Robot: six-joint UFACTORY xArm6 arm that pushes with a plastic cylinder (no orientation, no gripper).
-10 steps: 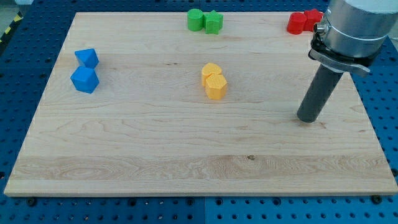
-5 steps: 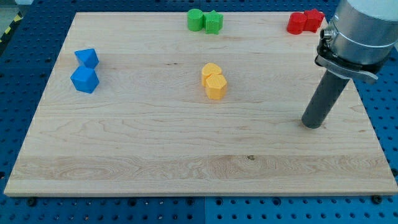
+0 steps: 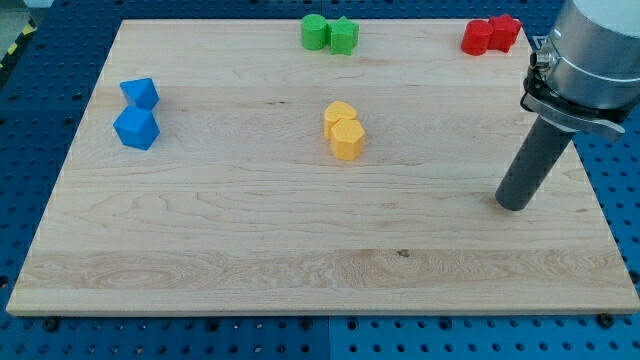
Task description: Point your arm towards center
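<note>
Pincerless, my tip touches bare board.

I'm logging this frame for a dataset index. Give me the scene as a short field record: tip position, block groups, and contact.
tip: my tip rests on the wooden board, near the view's right edge
centre: two yellow blocks, touching each other
view's left: two blue blocks
view's top: two green blocks
view's top right: two red blocks
contact: tip touches no block
</note>
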